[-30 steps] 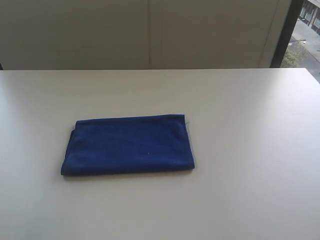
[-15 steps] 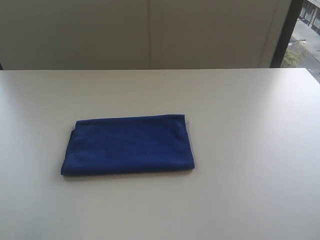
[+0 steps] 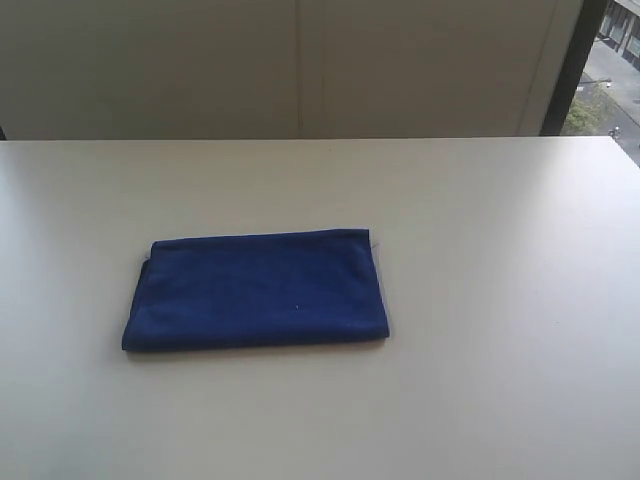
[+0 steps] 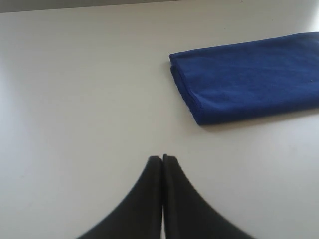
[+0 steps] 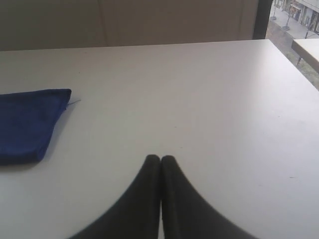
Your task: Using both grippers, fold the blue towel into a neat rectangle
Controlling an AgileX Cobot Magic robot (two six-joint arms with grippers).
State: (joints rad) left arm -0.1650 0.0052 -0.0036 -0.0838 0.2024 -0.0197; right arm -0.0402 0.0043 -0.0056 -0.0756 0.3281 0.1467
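folded blue towel [image 3: 255,290], seemingly neat, on table [image 3: 500,250]; left gripper [image 4: 162,158], right gripper [image 5: 160,157] closed

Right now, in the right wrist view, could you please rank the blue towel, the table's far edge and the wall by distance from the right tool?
1. blue towel: nearest, flat on the table, toward the left arm's side of the shut right tool, not touching it.
2. table's far edge: ahead, beyond the towel.
3. wall: farthest, behind that edge.
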